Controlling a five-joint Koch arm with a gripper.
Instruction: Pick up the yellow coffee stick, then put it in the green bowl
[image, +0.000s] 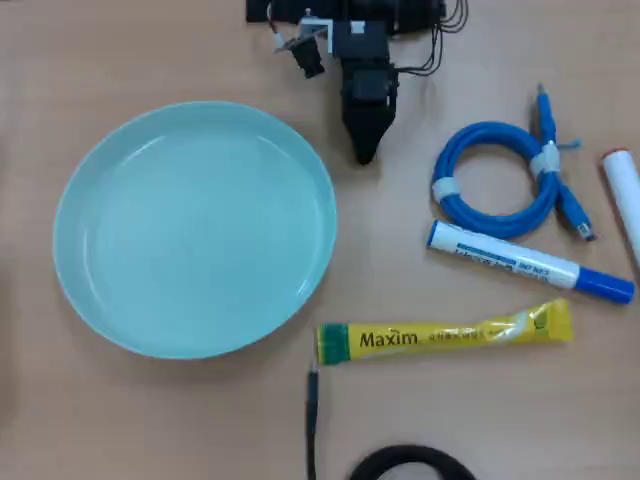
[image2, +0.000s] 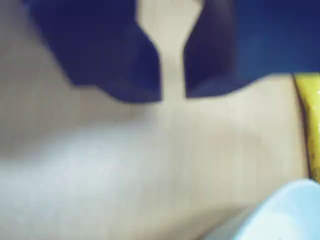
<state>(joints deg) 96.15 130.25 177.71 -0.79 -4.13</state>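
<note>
Black arm hardware sits nearest the lens in the overhead view, tucked at the top edge with the tool (image: 366, 150) pointing down at bare worktop (image: 150, 420), just right of the green bowl (image: 195, 228). Its tip looks like one point from up here, and it's got nothing in it. Yellow coffee stick (image: 445, 337) lies flat below it, green end just beside the bowl's lower right rim, well apart from the tool. Above it lie a white marker with blue cap (image: 530, 262) and a coiled blue cable (image: 495, 180).

Wrist view is blurry, but the tool (image2: 172, 92) shows a thin slit between its jaws, so nearly closed, holding nothing. Stick (image2: 310, 125) peeks in at the right edge, bowl (image2: 285, 215) at the bottom right.

My guess: that sachet's light, thin and a bit floppy, probably slick. I'd pinch it across the narrow width near the middle.
</note>
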